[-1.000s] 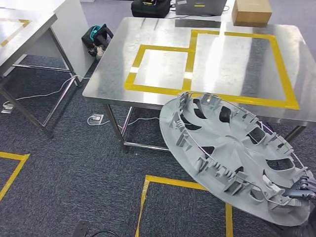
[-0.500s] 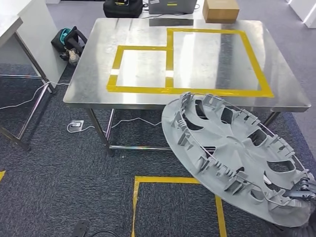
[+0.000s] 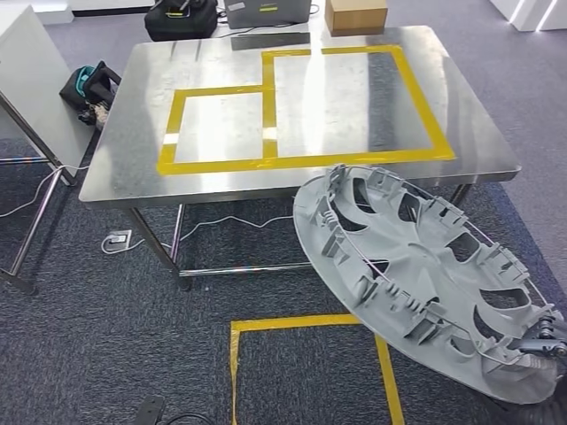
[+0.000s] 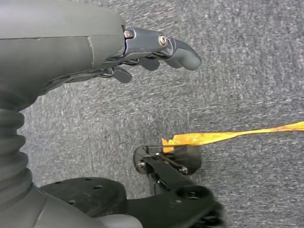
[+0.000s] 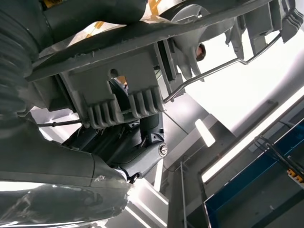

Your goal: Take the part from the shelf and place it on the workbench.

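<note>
Workbench [image 3: 134, 168] view shifted leftward; right robot hand [image 3: 543, 341] grips wheel cover [image 3: 415, 266] rim; left robot hand [image 4: 150, 47] unclenched.

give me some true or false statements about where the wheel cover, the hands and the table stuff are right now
1. The right hand holds the large grey plastic wheel cover at its rim. True.
2. The wheel cover lies flat inside the yellow tape rectangles on the steel workbench. False: it is tilted in the air, in front of the workbench, not yet set down.
3. The left hand holds nothing and hangs over grey carpet. True.
4. A brown cardboard box sits at the workbench's far edge. True.
5. The cardboard box stands inside the smaller tape rectangle. False: it stands beyond the tape, at the far edge.
</note>
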Motion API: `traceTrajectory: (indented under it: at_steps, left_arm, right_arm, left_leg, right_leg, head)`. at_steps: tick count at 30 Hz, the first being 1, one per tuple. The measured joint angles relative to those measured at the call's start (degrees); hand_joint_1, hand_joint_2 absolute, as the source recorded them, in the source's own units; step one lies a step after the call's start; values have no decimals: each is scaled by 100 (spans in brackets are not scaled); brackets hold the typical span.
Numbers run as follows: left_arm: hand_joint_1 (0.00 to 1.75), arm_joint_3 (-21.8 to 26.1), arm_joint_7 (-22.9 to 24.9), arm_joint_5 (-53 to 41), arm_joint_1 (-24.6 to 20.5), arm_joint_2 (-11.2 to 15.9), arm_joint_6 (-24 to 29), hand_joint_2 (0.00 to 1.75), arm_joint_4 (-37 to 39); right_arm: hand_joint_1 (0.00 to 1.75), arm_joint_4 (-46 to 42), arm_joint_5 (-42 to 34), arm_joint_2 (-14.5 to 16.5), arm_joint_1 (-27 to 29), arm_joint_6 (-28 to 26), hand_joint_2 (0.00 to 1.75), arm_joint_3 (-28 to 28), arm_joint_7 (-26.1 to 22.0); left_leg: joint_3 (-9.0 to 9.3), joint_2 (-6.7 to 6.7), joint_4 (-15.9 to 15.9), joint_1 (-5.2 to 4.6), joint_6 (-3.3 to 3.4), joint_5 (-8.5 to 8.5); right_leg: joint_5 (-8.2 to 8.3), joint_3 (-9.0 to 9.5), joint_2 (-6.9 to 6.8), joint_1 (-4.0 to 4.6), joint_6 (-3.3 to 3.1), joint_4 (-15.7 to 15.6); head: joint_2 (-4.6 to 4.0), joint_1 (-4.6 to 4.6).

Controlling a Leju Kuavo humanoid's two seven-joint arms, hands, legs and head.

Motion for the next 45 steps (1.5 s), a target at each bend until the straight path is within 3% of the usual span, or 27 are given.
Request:
traceTrajectory:
  at_steps: [2, 3, 6, 11, 16, 18, 20, 21, 23, 25, 26, 27, 29, 30, 31, 33, 34, 35, 36, 38, 39, 40, 42, 43, 44, 45]
  left_arm:
    - [0, 0, 0, -1, -9, -3, -1, 175, 0]
    - [0, 0, 0, -1, -14, -9, -1, 175, 0]
    - [0, 2, 0, 0, -14, -16, 3, 175, 0]
    - [0, 2, 2, -3, -16, -17, -16, 175, 0]
    - [0, 0, 16, -59, -20, -11, -35, 175, 0]
    - [0, 0, 27, -93, -23, 3, -28, 175, 0]
    - [0, -2, 13, -139, -26, 13, -4, 175, 0]
    - [0, -3, 2, -158, -26, 11, 9, 175, 0]
    - [0, -3, -15, -185, -24, 11, 34, 175, 0]
    - [0, -2, -17, -197, -19, 13, 54, 175, 0]
    - [0, -3, -17, -212, -9, 10, 61, 175, 0]
    - [0, -4, -17, -231, 3, 8, 67, 175, 0]
    - [0, -9, -17, -279, 27, 2, 74, 175, 0]
    - [0, -10, -17, -291, 32, 28, 76, 175, 0]
    - [0, -12, -17, -300, 28, 42, 78, 175, 0]
    - [0, -14, -17, -302, 13, 75, 82, 175, 0]
    - [0, -15, -17, -303, 5, 64, 82, 175, 0]
    - [0, -16, -16, -303, -1, 64, 81, 175, -1]
    - [0, -17, -17, -303, -9, 61, 80, 175, -1]
    - [0, -20, -16, -304, -22, 49, 78, 175, -1]
    - [0, -19, -16, -304, -14, 46, 79, 175, 0]
    - [0, -19, -15, -304, 1, 44, 79, 175, 0]
    - [0, -18, -15, -303, 39, 42, 79, 175, 0]
    - [0, -18, -15, -303, 51, 40, 79, 175, 0]
    - [0, -18, -15, -303, 62, 38, 79, 175, 0]
    - [0, -19, -15, -303, 78, 38, 79, 175, 1]
  right_arm:
    - [175, 0, 0, 0, 1, 1, 175, 0, 2]
    - [175, 0, -1, 0, 3, 1, 175, 0, 2]
    - [175, 0, -3, 0, 10, 3, 175, 2, 2]
    - [175, 0, -26, 0, 0, 8, 175, 2, 20]
    - [175, 1, -8, 0, -6, 49, 175, 4, 73]
    - [175, 5, 1, 0, -4, 57, 175, 4, 97]
    - [175, 11, 1, 0, -4, 60, 175, 4, 106]
    - [175, 14, -1, -1, -5, 63, 175, 4, 107]
    - [175, 15, -2, -3, -14, 73, 175, 5, 108]
    - [175, 16, -1, -4, -2, 86, 175, 5, 110]
    - [175, 16, -1, -4, 11, 99, 175, 6, 112]
    - [175, 17, -7, -4, 21, 114, 175, 8, 107]
    - [175, 17, -26, -4, 33, 143, 175, 22, 85]
    - [175, 25, -33, -4, 27, 150, 175, 33, 71]
    - [175, 32, -36, -4, 23, 152, 175, 45, 57]
    - [175, 44, -33, -4, 25, 152, 175, 60, 40]
    - [175, 42, -30, -4, 33, 152, 175, 61, 39]
    - [175, 39, -25, -4, 46, 151, 175, 59, 40]
    - [175, 35, -21, -4, 54, 151, 175, 58, 40]
    - [175, 29, -21, -4, 64, 151, 175, 61, 34]
    - [175, 28, -22, -4, 63, 151, 175, 64, 30]
    - [175, 29, -23, -4, 62, 151, 175, 66, 28]
    - [175, 30, -24, -4, 63, 151, 175, 68, 28]
    - [175, 31, -24, -4, 61, 151, 175, 69, 28]
    - [175, 31, -24, -4, 57, 151, 175, 71, 28]
    - [175, 31, -24, -4, 53, 152, 175, 73, 27]
  left_leg:
    - [303, -33, -685, 15, 5, 259]
    - [364, -49, -849, 22, 1, 290]
    - [362, -61, -906, 14, 17, 289]
    - [357, -62, -904, -11, 95, 297]
    - [351, -62, -896, -31, 124, 296]
    - [361, -62, -968, -54, 206, 255]
    - [455, -67, -1134, -58, 331, 241]
    - [521, -68, -1202, -46, 373, 257]
    - [628, -66, -1256, -20, 412, 262]
    - [682, -58, -1252, -3, 380, 219]
    - [720, -56, -1248, 21, 340, 188]
    - [771, -57, -1243, 60, 290, 152]
    - [917, -66, -1218, 169, 146, 41]
    - [984, -70, -1180, 207, 58, -30]
    - [1016, -70, -1147, 224, -24, -99]
    - [1032, -71, -1110, 226, -127, -195]
    - [1020, -72, -1103, 229, -153, -186]
    - [979, -74, -1012, 242, -173, -118]
    - [857, -70, -793, 250, -195, 1]
    - [343, -61, -30, 237, -195, 140]
    - [37, -58, 349, 215, -171, 47]
    - [-226, -58, 606, 185, -136, -149]
    - [-540, -59, 679, 120, -43, -572]
    - [-599, -60, 520, 82, 15, -651]
    - [-623, -63, 263, 38, 86, -540]
    - [-629, -69, -72, -11, 162, -155]
  right_leg:
    - [-15, -10, 36, 21, 35, 25]
    - [-16, -26, 48, 36, 30, 34]
    - [11, -31, 55, 46, 1, -5]
    - [64, 12, 47, 26, 87, -89]
    - [81, 11, 48, 2, 182, -114]
    - [148, 33, 45, -16, 269, -131]
    - [235, 40, 23, -31, 345, -91]
    - [214, -4, 9, -29, 330, 7]
    - [-101, -242, -9, -31, 262, 464]
    - [-437, -634, -9, -45, 263, 1189]
    - [-483, -771, -11, -62, 292, 1402]
    - [-422, -807, -14, -88, 337, 1414]
    - [-55, -561, -34, -181, 475, 836]
    - [84, -415, -29, -232, 575, 491]
    - [121, -306, -6, -267, 586, 247]
    - [39, -278, 65, -298, 493, 151]
    - [-12, -267, 94, -294, 382, 193]
    - [-24, -245, 103, -291, 329, 205]
    - [-64, -200, 101, -275, 284, 202]
    - [-148, -48, 90, -234, 202, 122]
    - [-197, 60, 85, -210, 170, 61]
    - [-250, 186, 90, -183, 142, -5]
    - [-379, 485, 112, -122, 110, -131]
    - [-457, 648, 125, -92, 99, -184]
    - [-545, 803, 135, -63, 89, -233]
    - [-640, 944, 145, -41, 79, -276]
  head:
    - [0, -6]
    - [0, -9]
    - [0, -1]
    - [0, 2]
    - [0, 0]
    - [0, -4]
    - [0, -4]
    - [0, 5]
    - [0, 29]
    - [0, 43]
    - [0, 41]
    - [0, 42]
    - [0, 44]
    - [0, 76]
    - [0, 114]
    - [0, 142]
    - [0, 116]
    - [0, 76]
    - [0, 51]
    - [0, 11]
    - [0, 0]
    - [0, -8]
    - [0, -15]
    - [0, -20]
    - [0, -25]
    - [-1, -23]
